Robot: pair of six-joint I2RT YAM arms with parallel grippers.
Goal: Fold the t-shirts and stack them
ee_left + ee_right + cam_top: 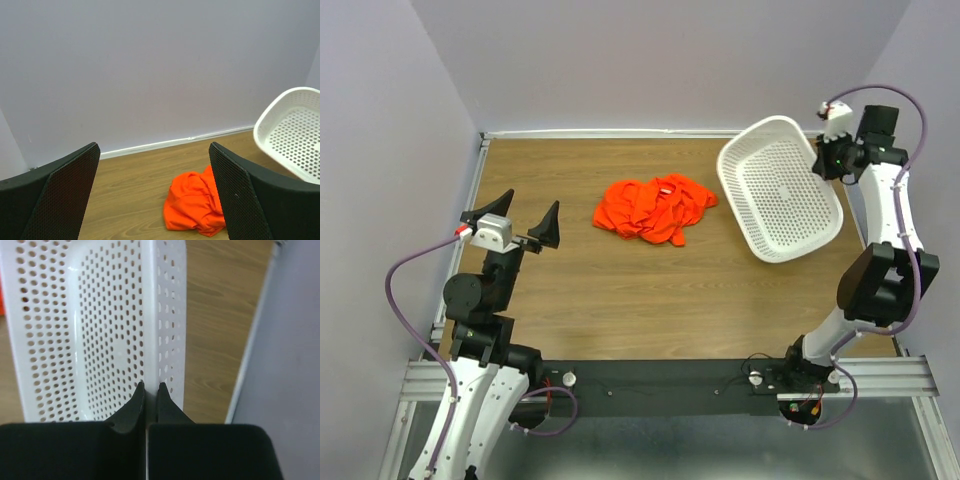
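One crumpled t-shirt lies forward-right of my released left end effector, the nearer; my right end effector grips the basket.

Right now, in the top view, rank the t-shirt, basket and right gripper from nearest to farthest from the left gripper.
1. t-shirt, crumpled mid-table.
2. basket, on the right side.
3. right gripper, far right, shut on the basket's right rim.

In the left wrist view I see the t-shirt only partly, because the left gripper covers one side of it, and the white basket is cut by the picture's edge.
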